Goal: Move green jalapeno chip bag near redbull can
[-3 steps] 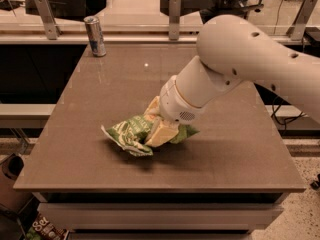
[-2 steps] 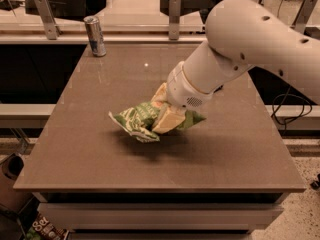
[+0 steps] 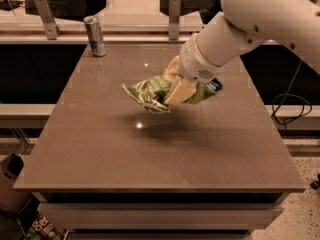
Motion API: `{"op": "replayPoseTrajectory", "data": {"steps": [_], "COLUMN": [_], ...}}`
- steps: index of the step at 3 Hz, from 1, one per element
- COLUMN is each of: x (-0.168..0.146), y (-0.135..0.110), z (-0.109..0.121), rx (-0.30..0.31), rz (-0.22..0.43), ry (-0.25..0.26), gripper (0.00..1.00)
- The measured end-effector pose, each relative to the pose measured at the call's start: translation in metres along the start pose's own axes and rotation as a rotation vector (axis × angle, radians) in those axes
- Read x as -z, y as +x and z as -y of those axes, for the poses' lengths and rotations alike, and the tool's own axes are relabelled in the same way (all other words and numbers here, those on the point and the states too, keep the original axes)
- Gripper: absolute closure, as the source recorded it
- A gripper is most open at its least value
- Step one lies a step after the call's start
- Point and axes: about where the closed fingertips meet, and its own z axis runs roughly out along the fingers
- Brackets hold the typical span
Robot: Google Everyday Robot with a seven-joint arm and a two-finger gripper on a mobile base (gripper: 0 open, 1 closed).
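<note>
The green jalapeno chip bag (image 3: 147, 93) is crinkled and hangs in the air above the middle of the brown table (image 3: 100, 149), with its shadow on the surface below. My gripper (image 3: 176, 84) is shut on the bag's right part, its tan fingers (image 3: 179, 91) pressing into the foil. The white arm comes in from the upper right. The redbull can (image 3: 94, 36) stands upright at the table's far left corner, well apart from the bag.
A small dark-blue item (image 3: 215, 85) shows just right of the gripper. Two metal posts (image 3: 46, 17) (image 3: 174, 17) stand behind the table's far edge. A cable (image 3: 290, 109) hangs on the right. Items lie on the floor at lower left (image 3: 40, 229).
The arm has lifted the chip bag off the table and carried it up and slightly toward the back. The can has not moved.
</note>
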Motion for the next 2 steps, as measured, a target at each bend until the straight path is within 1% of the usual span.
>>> {"op": "replayPoseTrajectory", "data": {"steps": [1,2], "x": [0.01,0.014], "y": [0.01,0.019], "z": [0.043,0.09], "rx": [0.018,0.047], "rz": [0.016,0.063], "ry": [0.091,0.181], "gripper": [1.0,1.0]}}
